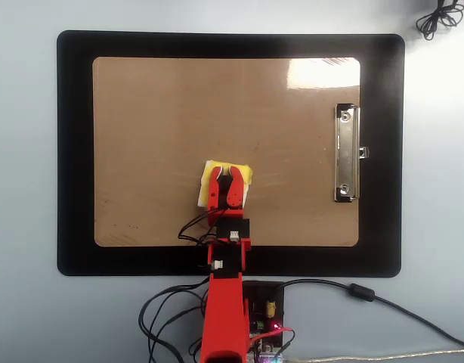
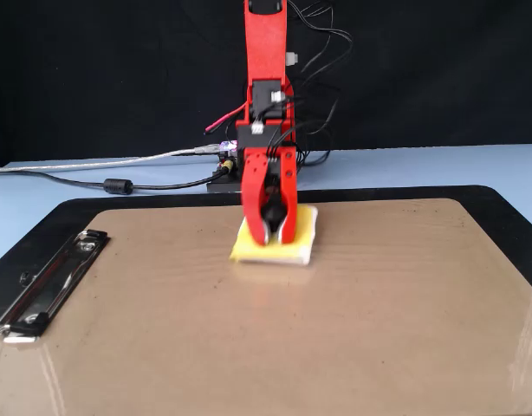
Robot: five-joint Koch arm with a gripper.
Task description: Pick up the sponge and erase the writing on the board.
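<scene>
Glossy board (image 1: 141, 136): hand (image 1: 226, 175) clamps and half hides sponge (image 1: 210, 170).

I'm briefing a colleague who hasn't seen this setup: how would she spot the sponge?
Find the tan board on the black mat. Near its arm-side edge, the red gripper pinches a small yellow sponge, white underneath, the only yellow thing there.

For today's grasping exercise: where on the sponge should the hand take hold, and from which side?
Grip the black knob on top of the sponge, coming straight down from above: the sponge lies flat on the clipboard, and the hand is closed there now.
</scene>
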